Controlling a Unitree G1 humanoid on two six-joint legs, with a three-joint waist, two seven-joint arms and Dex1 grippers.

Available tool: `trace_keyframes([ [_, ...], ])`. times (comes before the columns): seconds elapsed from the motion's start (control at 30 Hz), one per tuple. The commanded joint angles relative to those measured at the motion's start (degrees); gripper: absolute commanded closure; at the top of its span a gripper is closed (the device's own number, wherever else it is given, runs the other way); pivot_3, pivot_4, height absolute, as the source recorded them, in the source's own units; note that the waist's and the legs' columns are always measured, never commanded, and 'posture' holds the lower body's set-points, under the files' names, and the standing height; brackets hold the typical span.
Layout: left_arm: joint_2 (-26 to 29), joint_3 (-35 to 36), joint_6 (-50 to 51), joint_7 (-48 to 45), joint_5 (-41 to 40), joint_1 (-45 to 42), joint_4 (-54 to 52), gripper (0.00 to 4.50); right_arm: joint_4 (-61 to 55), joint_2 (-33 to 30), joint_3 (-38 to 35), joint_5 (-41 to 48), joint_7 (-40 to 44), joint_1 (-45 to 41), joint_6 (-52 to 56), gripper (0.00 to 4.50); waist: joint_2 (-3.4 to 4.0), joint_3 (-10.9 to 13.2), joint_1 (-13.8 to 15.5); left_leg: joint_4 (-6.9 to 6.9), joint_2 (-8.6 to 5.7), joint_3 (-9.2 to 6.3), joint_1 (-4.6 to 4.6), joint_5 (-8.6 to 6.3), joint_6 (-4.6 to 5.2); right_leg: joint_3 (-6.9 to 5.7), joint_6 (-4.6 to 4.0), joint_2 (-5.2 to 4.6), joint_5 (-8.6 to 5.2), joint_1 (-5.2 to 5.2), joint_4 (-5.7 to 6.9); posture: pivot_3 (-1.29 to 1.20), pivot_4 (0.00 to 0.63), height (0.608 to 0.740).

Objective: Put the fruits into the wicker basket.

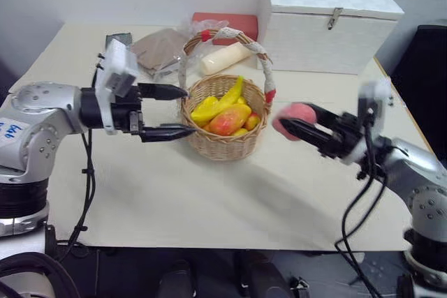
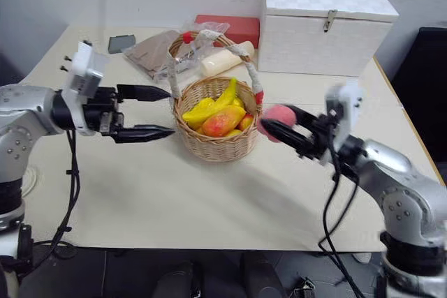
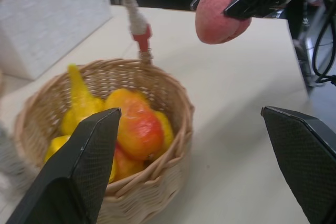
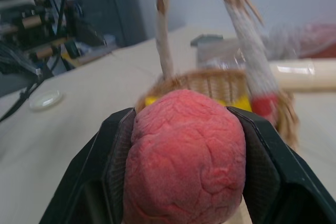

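1. Nearest us, the right end effector (image 1: 302, 125) hangs above the cream tabletop (image 1: 209, 200), its two black fingers clamped on either side of the fuzzy pink peach (image 1: 296, 118).
2. That peach is off the surface, just beside the wicker basket (image 1: 223, 143) on its right, well above the rim and not yet inside.
3. Over on the other side, the left end effector (image 1: 171, 111) sits just left of the basket with its fingers spread wide, nothing between them.
4. In the basket: the yellow banana (image 1: 220, 101) leans across the middle, and the orange-red mango (image 1: 229, 121) lies in front of it.
5. The white-wrapped handle (image 1: 241, 43) with red ends arches over the fruit.
6. Behind the basket lie a cream cylinder in plastic wrap (image 1: 223, 58) and a red box (image 1: 227, 24).
7. Far right, the large white box with a metal latch (image 1: 328, 22).
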Motion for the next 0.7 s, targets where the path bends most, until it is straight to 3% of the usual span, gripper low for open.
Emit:
trace_keyframes([
  [0.03,1.2,2.1,-0.5,0.7,-0.6,-0.4,-0.9,0.00,5.8,4.5,10.0,-9.1,-4.7,-7.1,-1.2,2.20,-0.01,0.0,0.2,-0.01,-0.01,0.00,-0.22,0.04,-0.04,0.01,-0.03,0.00,-0.01,-0.28,0.07,0.00,0.150,0.740],
  [0.13,0.8,2.0,-0.4,1.7,-0.8,-0.4,-1.9,0.00,15.7,10.0,16.0,-18.7,-8.5,-13.1,-5.6,2.20,-0.03,0.0,0.4,0.02,-0.01,-0.02,-0.58,0.12,-0.17,-0.04,-0.09,-0.01,-0.05,-0.61,0.09,0.00,0.150,0.740],
  [0.27,0.4,2.2,0.1,2.9,-1.6,-0.1,-3.5,0.00,24.3,16.2,19.4,-25.3,-9.3,-17.9,-10.1,2.20,-0.06,0.0,0.3,0.40,-0.02,0.09,-1.56,0.24,-0.25,-0.12,-0.08,-0.18,-0.04,-1.49,0.39,0.00,0.150,0.740],
  [0.4,0.2,2.4,-0.3,3.7,-1.4,0.5,-3.7,0.00,26.1,20.6,18.4,-25.9,-8.0,-20.0,-11.0,0.83,-0.06,0.0,0.1,0.46,-0.02,0.20,-1.87,0.24,-0.25,-0.10,-0.07,-0.24,-0.04,-1.91,0.72,0.00,0.150,0.740],
  [0.47,0.1,2.4,-0.2,4.1,-1.6,0.7,-4.0,0.00,23.1,20.2,17.9,-25.7,-6.3,-19.6,-11.3,0.11,-0.06,0.0,0.1,0.55,-0.01,0.19,-2.07,0.27,-0.31,-0.13,-0.08,-0.23,-0.05,-2.15,0.91,0.00,0.150,0.740],
  [0.6,-0.1,2.3,-0.3,4.2,-1.9,0.7,-3.8,0.00,12.5,17.1,13.3,-19.1,-2.9,-16.4,-7.0,0.03,-0.07,0.0,0.2,0.73,-0.03,0.15,-2.15,0.33,-0.28,-0.15,-0.08,-0.23,-0.05,-2.22,0.90,0.00,0.150,0.740],
  [0.7,-0.9,1.4,-1.0,4.3,-1.5,-0.2,-2.7,0.00,3.2,11.1,9.1,-13.0,-0.4,-11.2,-1.5,0.03,-0.09,-0.1,0.6,0.77,-0.08,0.03,-2.15,0.38,-0.23,-0.26,-0.08,-0.29,-0.04,-2.16,0.94,0.00,0.150,0.740],
])
